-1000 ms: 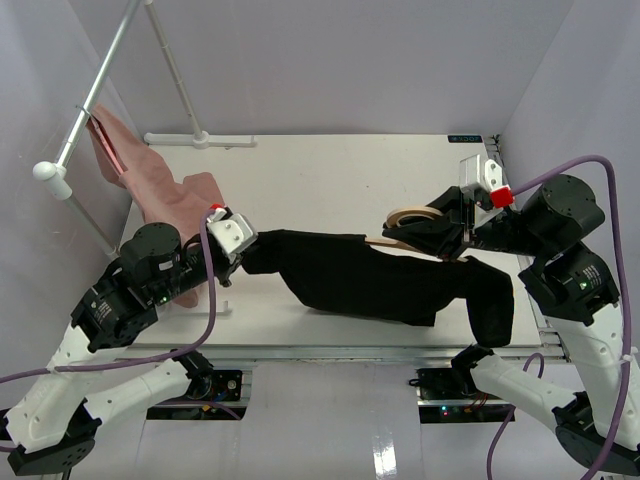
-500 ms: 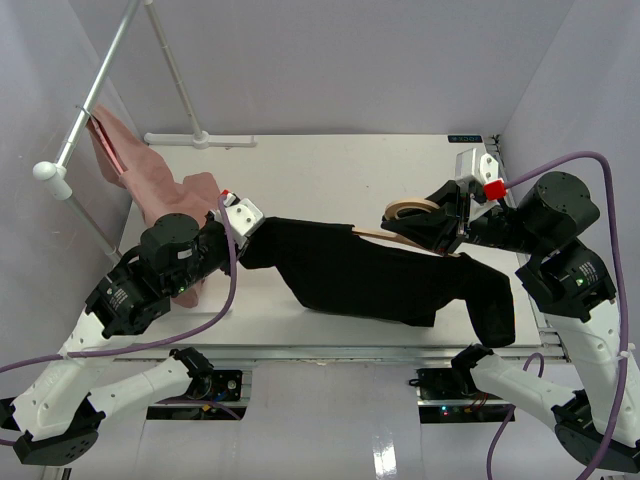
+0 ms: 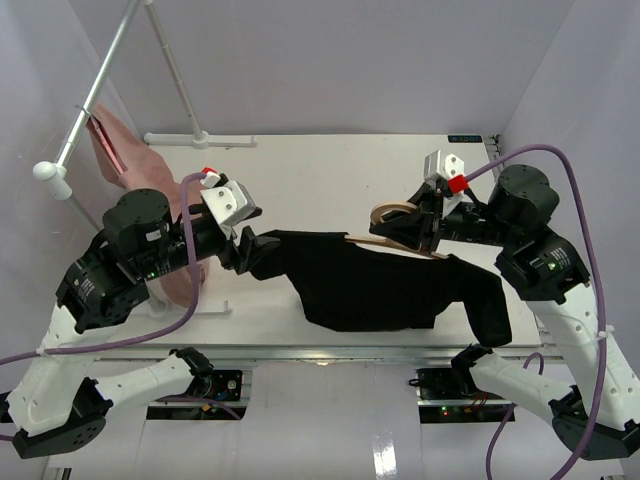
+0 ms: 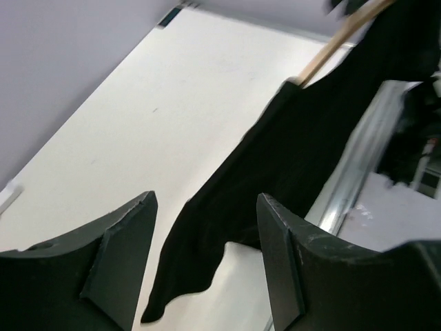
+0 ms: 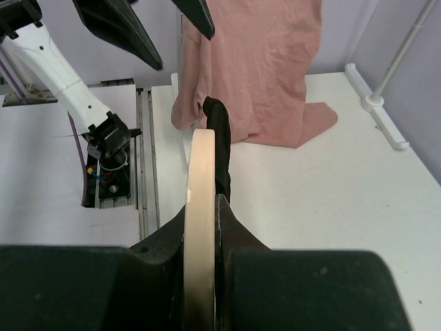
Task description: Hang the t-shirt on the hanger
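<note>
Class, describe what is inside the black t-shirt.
Both arms of the light tan wooden hanger poke into the black t-shirt; its hook is outside. Fabric covers the rest.

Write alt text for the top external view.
A black t-shirt hangs above a white table, on a light tan wooden hanger in the right arm's jaws. The left arm's jaws are at its other end; pink cloth hangs on a grey rail.
</note>
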